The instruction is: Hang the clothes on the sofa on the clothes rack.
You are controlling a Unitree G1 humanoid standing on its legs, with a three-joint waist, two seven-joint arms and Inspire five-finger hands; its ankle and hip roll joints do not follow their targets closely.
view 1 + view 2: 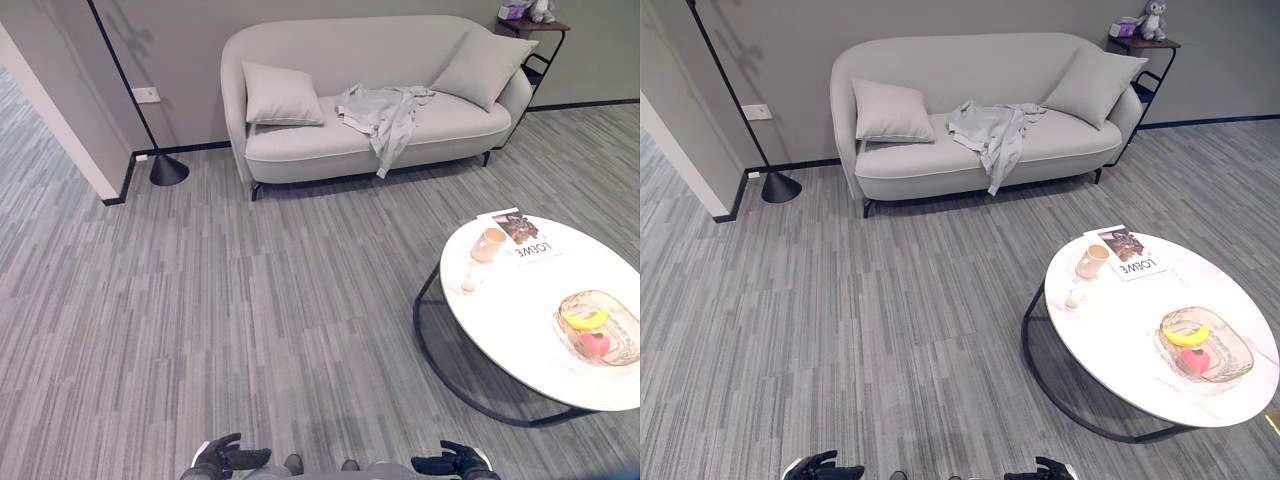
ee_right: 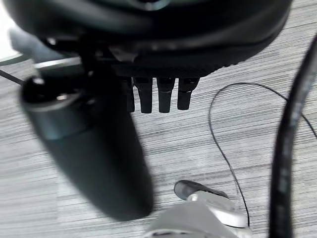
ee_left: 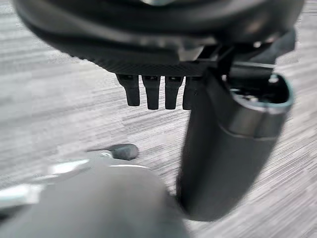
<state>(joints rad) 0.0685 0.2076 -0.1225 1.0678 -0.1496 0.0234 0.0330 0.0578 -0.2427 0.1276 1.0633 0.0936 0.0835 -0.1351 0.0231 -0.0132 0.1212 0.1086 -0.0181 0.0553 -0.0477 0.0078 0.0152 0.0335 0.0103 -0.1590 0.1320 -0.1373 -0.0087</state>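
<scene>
Left robot hand (image 1: pixel 228 457) and right robot hand (image 1: pixel 455 462) hang low at the near edge of the head views, both empty, with fingers straight. The grey garment (image 1: pixel 385 112) lies well ahead and slightly right of centre, on the seat of the sofa (image 1: pixel 290 150) between two cushions (image 1: pixel 280 95). Its length runs from the backrest forward, with one end trailing over the seat's front edge. The right robot hand is judged marginally nearer. A round table (image 1: pixel 520 310) stands ahead on the right. Bare floor (image 1: pixel 250 300) ahead and to the left offers the open route to the sofa.
</scene>
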